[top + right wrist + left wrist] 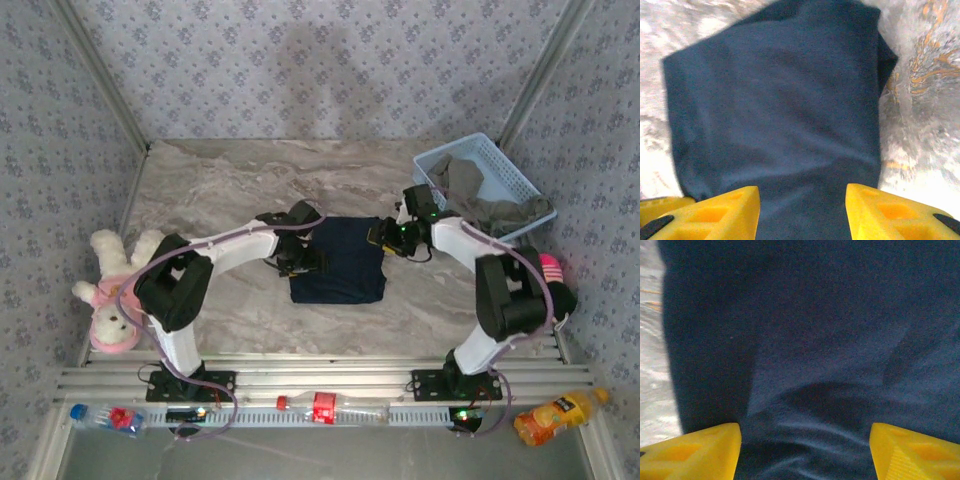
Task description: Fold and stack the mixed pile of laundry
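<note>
The folded navy T-shirt [338,262] lay flat, left of the basket [512,168] with the grey-olive garment [482,205] draped in it, and over that shirt hung the left gripper [804,432] and right gripper [802,192] — both parted, clasping nothing.

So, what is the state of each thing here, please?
T-shirt: folded, lying flat.
Grey garment: crumpled, not yet folded, in the basket.
Basket: upright.
Plush toy: lying down.
Juice bottle: lying on its side.
Left gripper: open, over the T-shirt.
Right gripper: open, over the T-shirt.
</note>
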Controlling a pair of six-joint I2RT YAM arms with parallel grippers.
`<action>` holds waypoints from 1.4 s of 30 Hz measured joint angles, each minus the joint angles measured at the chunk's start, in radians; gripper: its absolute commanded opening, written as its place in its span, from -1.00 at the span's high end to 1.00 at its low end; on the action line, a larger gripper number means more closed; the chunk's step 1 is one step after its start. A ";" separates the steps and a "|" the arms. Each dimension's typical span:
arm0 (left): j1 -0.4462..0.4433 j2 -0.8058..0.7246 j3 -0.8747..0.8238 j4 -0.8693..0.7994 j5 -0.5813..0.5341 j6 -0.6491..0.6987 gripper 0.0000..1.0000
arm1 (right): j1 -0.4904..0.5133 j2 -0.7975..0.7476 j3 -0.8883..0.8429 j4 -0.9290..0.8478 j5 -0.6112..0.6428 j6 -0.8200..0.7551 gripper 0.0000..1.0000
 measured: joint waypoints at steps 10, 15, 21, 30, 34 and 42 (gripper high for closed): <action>-0.075 -0.098 -0.055 0.011 0.005 -0.023 -0.38 | 0.175 -0.280 -0.174 -0.153 0.085 0.031 0.02; -0.080 -0.065 -0.140 0.050 -0.016 -0.038 -0.36 | 0.252 -0.218 -0.212 -0.149 0.139 0.074 0.33; -0.080 -0.033 -0.153 0.073 -0.056 -0.037 -0.34 | 0.220 -0.156 -0.295 -0.126 0.195 0.130 0.48; -0.079 -0.042 -0.140 0.050 -0.060 -0.033 -0.41 | 0.176 -0.341 -0.328 -0.193 0.252 0.139 0.54; -0.074 -0.067 -0.090 -0.007 -0.071 -0.015 -0.43 | 0.209 -0.357 -0.262 -0.169 0.243 0.158 0.64; -0.042 -0.061 -0.038 0.078 -0.067 0.008 -0.38 | 0.291 -0.202 -0.235 0.046 0.155 0.206 0.71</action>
